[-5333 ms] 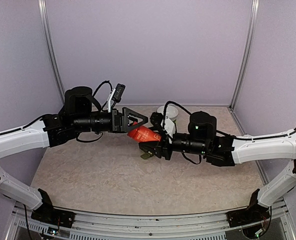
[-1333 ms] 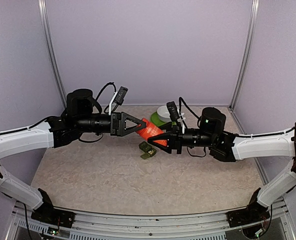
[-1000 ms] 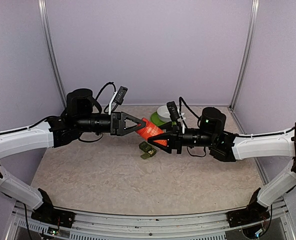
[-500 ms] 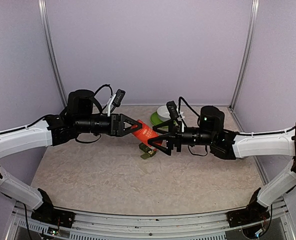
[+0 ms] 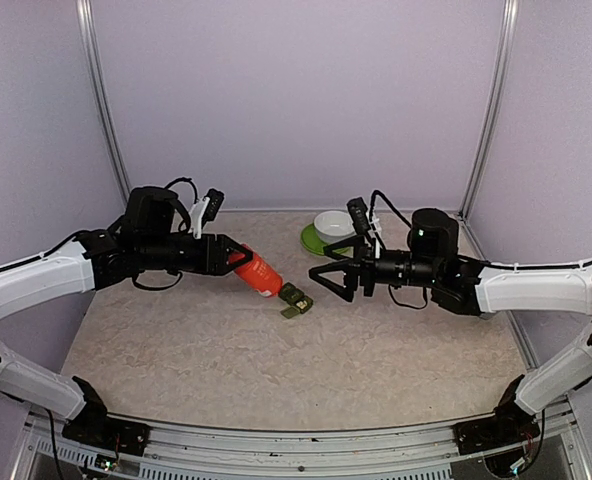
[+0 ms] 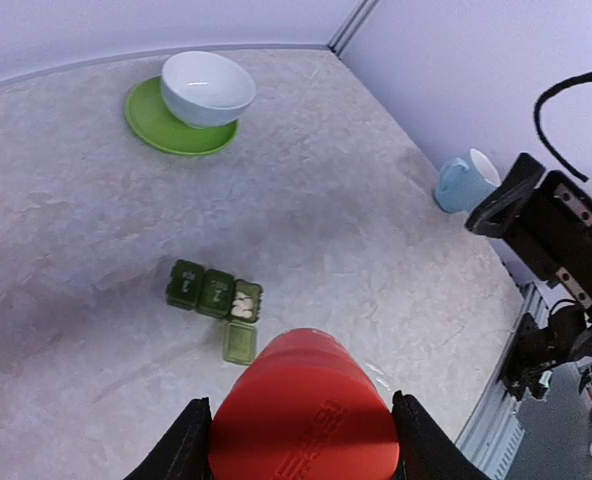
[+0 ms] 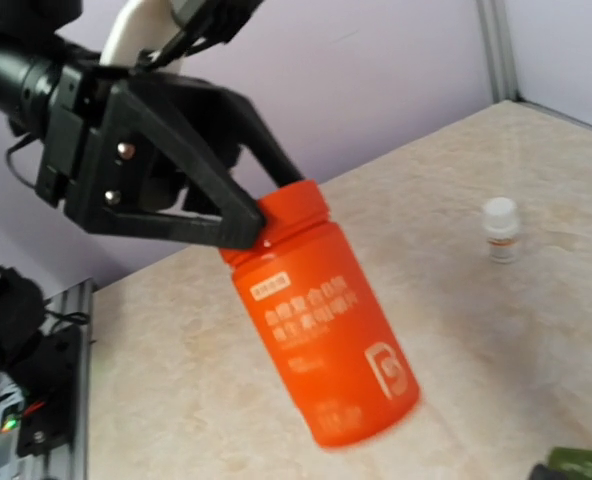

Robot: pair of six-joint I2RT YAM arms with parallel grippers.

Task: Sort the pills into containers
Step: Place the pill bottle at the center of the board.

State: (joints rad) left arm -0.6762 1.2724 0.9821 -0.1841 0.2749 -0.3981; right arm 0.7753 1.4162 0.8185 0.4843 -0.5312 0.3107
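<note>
Containers, where do they sit?

On the table, near its middle. They form a dark green strip of three joined compartments, lying between the two grippers and closer to the arm bases than the bowl.

Lids?

In the left wrist view two are closed. The end one is flipped open, with small white pills inside.

What does the left gripper have?

It is clamped on the cap end of a red bottle. The bottle is tilted, base pointing down toward the strip, and sits just left of it in the overhead view.

And the right gripper?

Its fingers are spread wide with nothing between them. It hangs just right of the strip, pointing at the bottle.

Does the bottle's base touch the table?

Cannot tell.

Anything else about?

A white bowl stands on a green plate toward the back. A tiny white bottle stands upright on the table in the right wrist view. A light blue cup shows in the left wrist view, well apart from the strip.
</note>
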